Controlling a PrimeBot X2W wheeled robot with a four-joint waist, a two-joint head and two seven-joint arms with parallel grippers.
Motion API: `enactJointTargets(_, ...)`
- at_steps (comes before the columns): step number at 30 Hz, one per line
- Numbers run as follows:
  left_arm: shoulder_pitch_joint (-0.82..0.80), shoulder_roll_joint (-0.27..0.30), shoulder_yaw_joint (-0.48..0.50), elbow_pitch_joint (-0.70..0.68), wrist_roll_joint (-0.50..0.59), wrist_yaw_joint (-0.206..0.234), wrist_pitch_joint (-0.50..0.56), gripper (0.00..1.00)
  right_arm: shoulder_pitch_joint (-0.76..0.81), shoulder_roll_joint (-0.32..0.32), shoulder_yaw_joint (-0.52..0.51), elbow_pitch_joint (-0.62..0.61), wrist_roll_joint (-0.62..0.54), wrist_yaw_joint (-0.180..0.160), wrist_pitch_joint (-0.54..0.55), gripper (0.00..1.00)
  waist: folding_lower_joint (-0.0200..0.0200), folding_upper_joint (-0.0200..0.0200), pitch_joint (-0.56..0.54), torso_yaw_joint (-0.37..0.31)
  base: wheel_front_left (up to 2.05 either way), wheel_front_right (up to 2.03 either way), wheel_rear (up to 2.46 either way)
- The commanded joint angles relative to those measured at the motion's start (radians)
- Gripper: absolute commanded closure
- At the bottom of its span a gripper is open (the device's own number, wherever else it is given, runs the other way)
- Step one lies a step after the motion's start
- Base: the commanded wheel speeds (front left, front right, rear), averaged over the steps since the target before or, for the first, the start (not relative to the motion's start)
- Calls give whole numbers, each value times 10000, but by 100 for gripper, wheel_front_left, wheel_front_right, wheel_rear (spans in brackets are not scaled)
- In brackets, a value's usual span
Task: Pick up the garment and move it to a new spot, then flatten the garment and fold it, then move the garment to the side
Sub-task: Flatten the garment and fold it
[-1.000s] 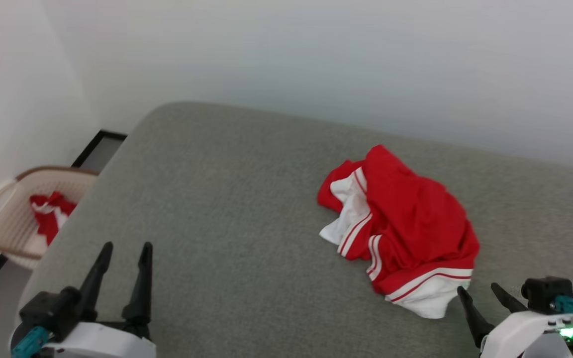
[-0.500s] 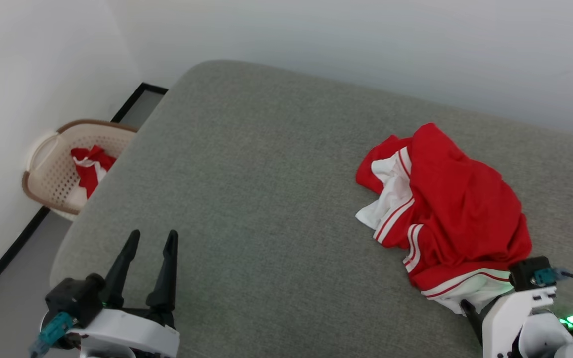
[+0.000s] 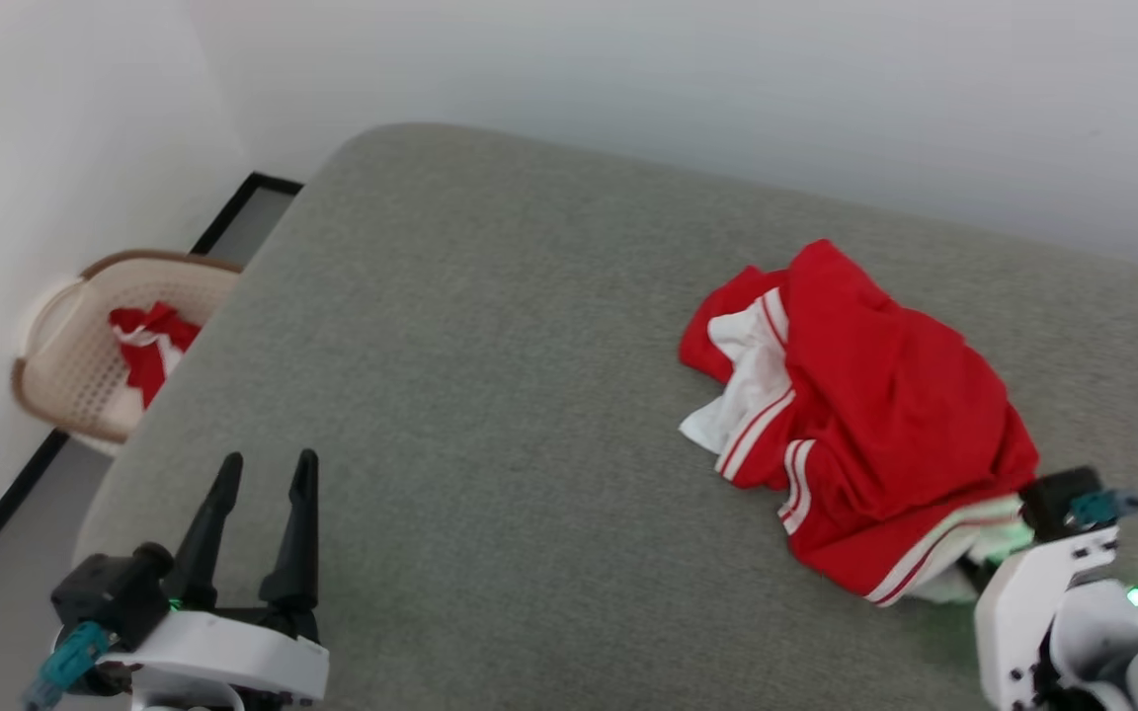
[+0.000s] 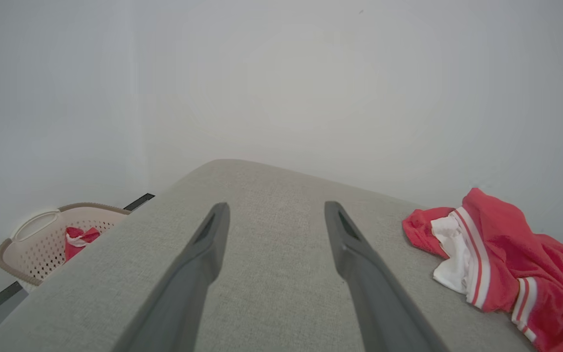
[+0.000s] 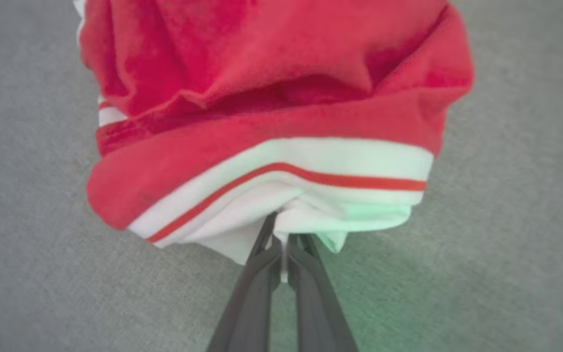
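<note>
Wide grey fabric-covered surface (image 3: 490,415), crumpled red jersey shirt with white striped trim (image 3: 885,415) heaped at its right. Right gripper (image 5: 284,239): jaws pinching the near white hem, so it's the grasping step. Left gripper (image 3: 269,459), near left, jaws spread. Next, likely: drag the hem rightward along the surface, let go.

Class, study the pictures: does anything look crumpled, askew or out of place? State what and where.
The garment lies crumpled in a heap at the grey surface's right, not flat. The right gripper is shut on its white edge.
</note>
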Motion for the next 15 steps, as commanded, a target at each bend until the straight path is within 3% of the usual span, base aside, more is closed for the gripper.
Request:
enactJointTargets(1, 83, -19, 95, -42, 73, -61, -2, 0, -120, -121, -80, -195, 21, -10, 42, 100, 0, 0, -203, -329, 0, 0, 0)
enactJointTargets(15, 319, 26, 432, -105, 110, -207, -4, 0, -236, -1344, -1397, -774, 69, -10, 425, 100, 0, 0, -586, -1471, 0, 0, 0)
